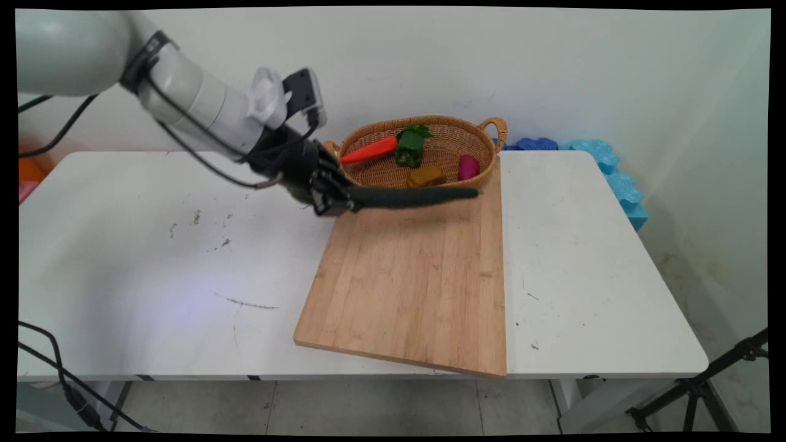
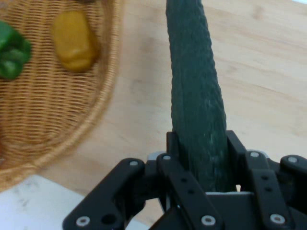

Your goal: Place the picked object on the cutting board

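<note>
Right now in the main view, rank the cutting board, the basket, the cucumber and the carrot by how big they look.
1. cutting board
2. basket
3. cucumber, held in the gripper
4. carrot

The carrot lies farther from the camera, so it may look slightly smaller.

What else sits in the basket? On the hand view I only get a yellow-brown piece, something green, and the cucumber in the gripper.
Observer: The main view shows an orange carrot lying beside the green pepper in the basket.
Operator: Anything past the yellow-brown piece?
Observer: Yes, a magenta piece sits to its right, near the basket's wall.
Operator: Where does the cucumber end?
Observer: It sticks out of the gripper to the picture's right, roughly level, along the basket's near rim above the far end of the cutting board.
</note>
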`<action>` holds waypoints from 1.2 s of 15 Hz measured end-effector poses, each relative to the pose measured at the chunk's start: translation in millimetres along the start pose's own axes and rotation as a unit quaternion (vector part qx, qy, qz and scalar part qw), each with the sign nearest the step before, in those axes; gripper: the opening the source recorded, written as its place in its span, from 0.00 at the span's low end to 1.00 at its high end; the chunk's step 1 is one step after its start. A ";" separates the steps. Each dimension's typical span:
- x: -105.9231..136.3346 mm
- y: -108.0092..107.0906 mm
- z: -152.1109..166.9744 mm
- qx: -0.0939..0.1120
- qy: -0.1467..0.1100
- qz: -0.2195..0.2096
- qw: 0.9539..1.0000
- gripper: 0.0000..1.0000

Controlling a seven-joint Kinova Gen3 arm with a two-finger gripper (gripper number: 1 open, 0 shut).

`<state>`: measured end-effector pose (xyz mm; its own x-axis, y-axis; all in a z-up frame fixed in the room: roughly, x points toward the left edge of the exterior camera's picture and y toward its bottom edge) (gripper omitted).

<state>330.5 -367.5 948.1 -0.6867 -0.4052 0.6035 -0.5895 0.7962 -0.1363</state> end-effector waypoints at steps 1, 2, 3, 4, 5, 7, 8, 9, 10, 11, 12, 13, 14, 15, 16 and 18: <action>-6.4 7.8 -2.1 -0.010 0.001 0.008 1.000 0.00; -12.9 15.3 -3.5 -0.020 0.003 0.016 1.000 0.00; -19.7 22.6 -3.8 -0.030 0.005 0.025 0.999 0.00; -25.5 28.5 -3.3 -0.039 0.007 0.034 0.999 0.00; -32.2 35.2 -2.0 -0.050 0.010 0.044 0.998 0.00; -44.7 45.5 3.4 -0.068 0.015 0.061 0.996 0.00; -50.5 49.8 6.4 -0.076 0.018 0.069 0.995 0.00; -56.3 53.3 10.5 -0.083 0.020 0.077 0.993 0.00; -60.9 55.7 14.5 -0.088 0.022 0.083 0.992 0.00; -65.8 57.6 19.9 -0.092 0.025 0.088 0.992 0.00; -70.1 58.9 25.6 -0.095 0.026 0.093 0.991 0.00; -73.5 59.7 30.7 -0.097 0.028 0.096 0.990 0.00; -77.4 60.3 36.5 -0.099 0.029 0.099 0.990 0.00; -81.0 60.3 42.7 -0.101 0.030 0.101 0.989 0.00; -84.1 59.9 48.1 -0.102 0.030 0.103 0.989 0.00; -91.3 59.1 59.3 -0.104 0.030 0.105 0.989 0.00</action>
<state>333.1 -310.2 838.3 -0.7550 -0.1988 0.6248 -0.3315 0.9379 -0.1022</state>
